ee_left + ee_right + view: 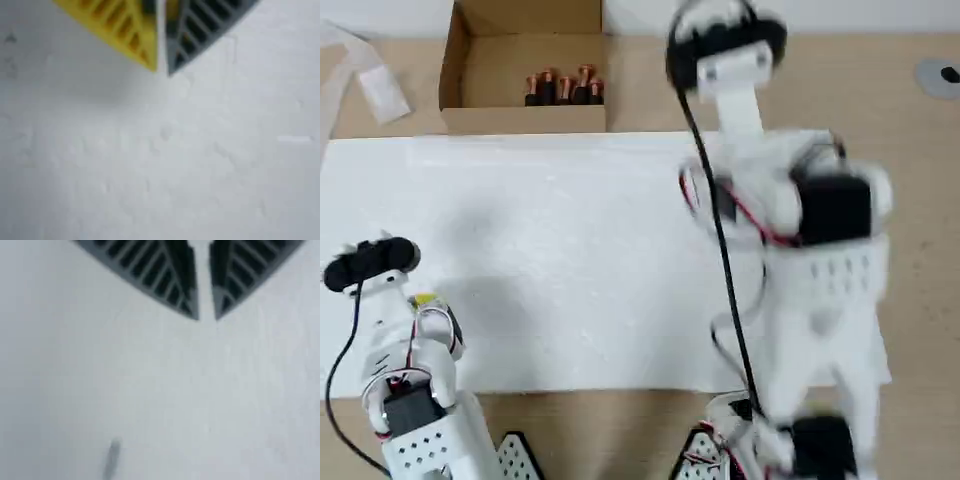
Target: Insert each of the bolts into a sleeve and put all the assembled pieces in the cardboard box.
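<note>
- Brown cardboard box, open at the top, stands in the upper left of the high view on the wooden bench, just behind the far edge of the white foam sheet
- Copper-coloured assembled pieces, about five, sit in a row inside the box against its near wall
- White left arm is at the lower left of the high view, over the near left part of the sheet
- The left fingers, one yellow and one grey, are pressed almost together with only a thin slit between their tips; they pinch nothing and hang over bare foam
- White right arm fills the right of centre in the high view and stretches to the top of the frame
- The right fingers, both dark grey, stand close with a narrow gap and nothing between them
- A small dark streak lies on the white surface, well apart from those tips
- A crumpled white wrapper lies at the upper left, beside the box
</note>
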Available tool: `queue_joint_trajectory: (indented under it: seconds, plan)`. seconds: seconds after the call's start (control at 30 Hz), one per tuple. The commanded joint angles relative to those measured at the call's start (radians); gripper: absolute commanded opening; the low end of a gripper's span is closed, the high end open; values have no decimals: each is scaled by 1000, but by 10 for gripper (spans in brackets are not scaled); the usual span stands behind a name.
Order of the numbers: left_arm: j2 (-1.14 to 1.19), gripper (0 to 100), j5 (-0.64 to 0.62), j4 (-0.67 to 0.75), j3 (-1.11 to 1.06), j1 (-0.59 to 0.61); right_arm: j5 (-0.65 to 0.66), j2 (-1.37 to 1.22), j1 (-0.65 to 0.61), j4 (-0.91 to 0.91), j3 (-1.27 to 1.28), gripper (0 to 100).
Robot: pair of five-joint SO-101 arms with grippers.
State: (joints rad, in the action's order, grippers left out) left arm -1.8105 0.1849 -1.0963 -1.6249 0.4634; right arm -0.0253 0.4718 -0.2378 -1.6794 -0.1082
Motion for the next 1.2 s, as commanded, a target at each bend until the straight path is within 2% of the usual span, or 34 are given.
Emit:
queue_joint_trajectory:
  seconds: [0.0, 0.2, 0.47, 0.67, 0.93, 1.17]
  plan:
    - [-10, 6, -3, 21, -18, 5, -3, 325, 15, 173, 479, 9]
    - [-10, 6, -3, 21, -20, 12, 0, 796, 47, 416, 1050, 9]
    - [-10, 6, -3, 14, -18, 12, 0, 1233, 51, 433, 1477, 9]
    - [-10, 6, -3, 14, -18, 12, 0, 1454, 50, 322, 1584, 9]
    - [-10, 6, -3, 18, -18, 12, 0, 1442, 96, 315, 1658, 9]
    - [-10, 6, -3, 18, -18, 12, -6, 1442, 209, 342, 1718, 9]
